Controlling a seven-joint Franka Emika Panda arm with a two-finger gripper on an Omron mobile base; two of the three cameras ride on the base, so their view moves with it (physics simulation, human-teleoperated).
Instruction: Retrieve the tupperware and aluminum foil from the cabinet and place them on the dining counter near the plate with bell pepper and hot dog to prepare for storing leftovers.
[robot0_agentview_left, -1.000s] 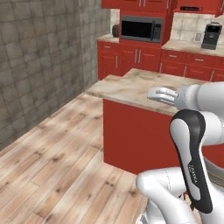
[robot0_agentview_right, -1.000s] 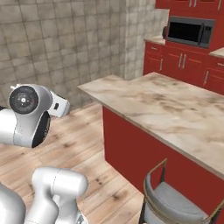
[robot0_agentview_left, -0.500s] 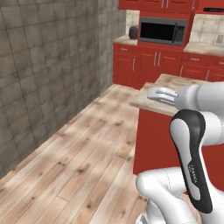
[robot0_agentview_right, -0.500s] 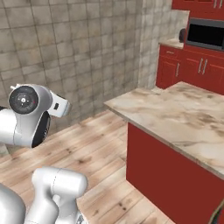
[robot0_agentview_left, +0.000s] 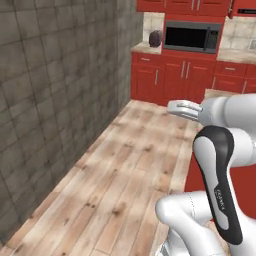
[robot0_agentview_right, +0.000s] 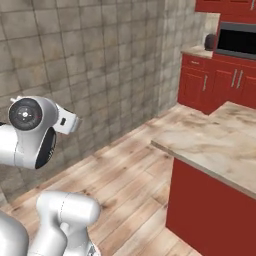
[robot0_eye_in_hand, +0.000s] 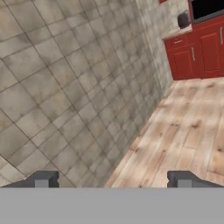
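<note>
The long beige-marble surface on a plain red base (robot0_agentview_right: 215, 150), the dining counter of the task, occupies the lower right of the right base view; its bare top runs from a near corner at mid-frame toward the right edge and upper right, its long axis slanting away into the picture. In the left base view a sliver of the same top (robot0_agentview_left: 216, 93) shows at right of centre, mostly hidden behind the white arm.

The two-finger tool (robot0_eye_in_hand: 113, 179) points at the grey tiled wall and the wooden floor; its dark tips (robot0_eye_in_hand: 41, 179) stand at the lower left and lower right of the hand view, spread wide with nothing between them. In the left base view the tool's pale fingers (robot0_agentview_left: 182, 108) project leftward from the arm at mid-right, over the floor.

A light wood plank floor (robot0_agentview_left: 135, 175) separates the surface from the grey stone-tile wall (robot0_agentview_right: 75, 65) on the left of each view. Red base cabinets with silver handles (robot0_agentview_left: 175, 80) line the far wall at the upper right, under a black microwave (robot0_agentview_left: 192, 36). A small dark rounded object (robot0_agentview_left: 155, 38) stands on the worktop left of the microwave; what it is cannot be told.
</note>
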